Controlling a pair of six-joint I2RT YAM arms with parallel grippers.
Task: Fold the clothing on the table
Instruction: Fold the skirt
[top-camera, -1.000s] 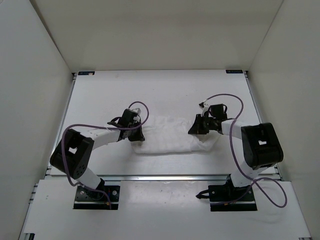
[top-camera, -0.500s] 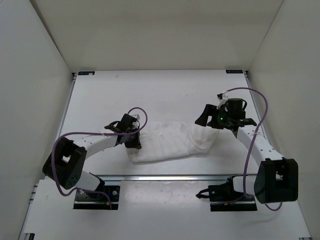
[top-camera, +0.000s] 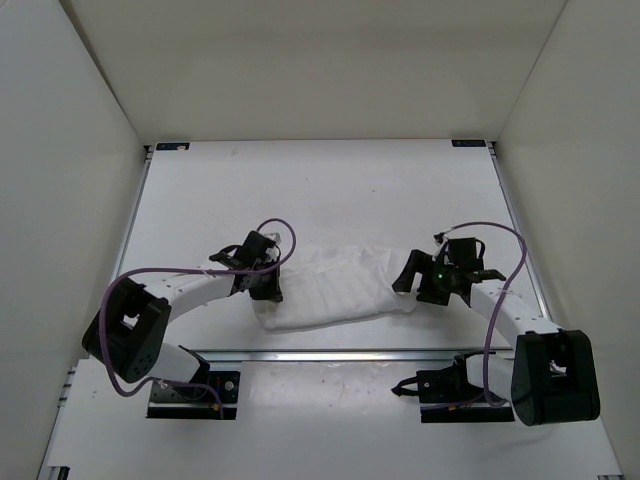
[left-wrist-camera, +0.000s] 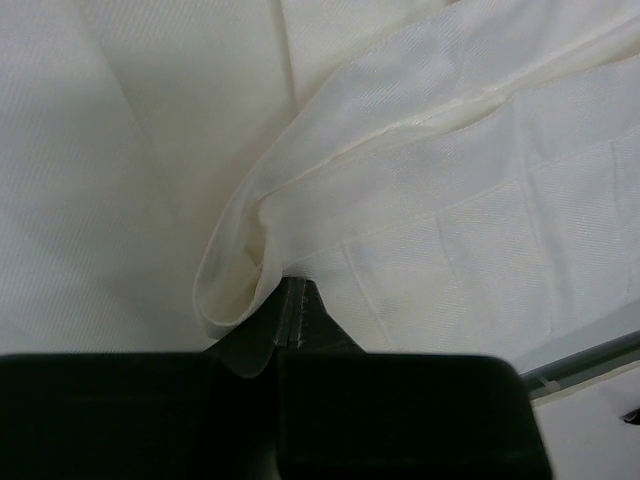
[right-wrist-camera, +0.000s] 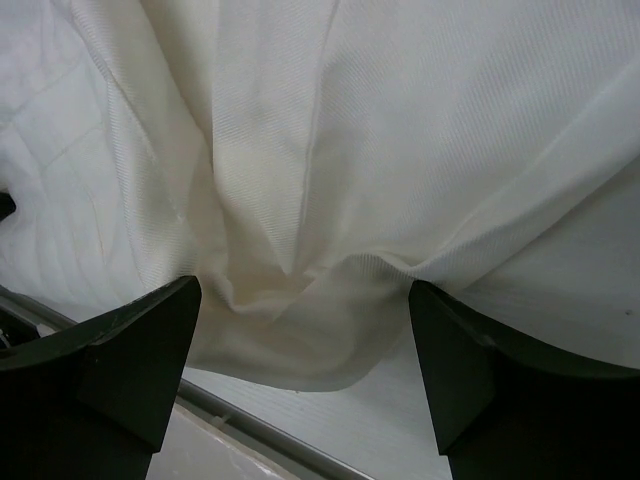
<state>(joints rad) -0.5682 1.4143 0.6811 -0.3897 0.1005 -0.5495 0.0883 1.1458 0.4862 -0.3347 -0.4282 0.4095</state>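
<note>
The clothing (top-camera: 340, 288), white and wrinkled, lies bunched in a band across the near part of the table (top-camera: 330, 190). My left gripper (top-camera: 268, 286) is at its left end. In the left wrist view that gripper (left-wrist-camera: 290, 300) is shut, with a looped fold of the clothing (left-wrist-camera: 240, 290) caught at its tips. My right gripper (top-camera: 414, 284) hovers over the cloth's right end. In the right wrist view it (right-wrist-camera: 305, 350) stands open, its fingers (right-wrist-camera: 150, 350) straddling a rumpled edge of the clothing (right-wrist-camera: 300, 200) without touching it.
A silver rail (top-camera: 330, 353) runs along the table's near edge, just beyond the cloth's front hem, and shows under the right gripper (right-wrist-camera: 250, 425). White walls enclose the left, back and right. Black corner brackets (top-camera: 172, 146) mark the far corners.
The right gripper opened and let go of the clothing's right end, then moved outward and toward the near side. The left gripper pulled its end slightly toward the near side.
</note>
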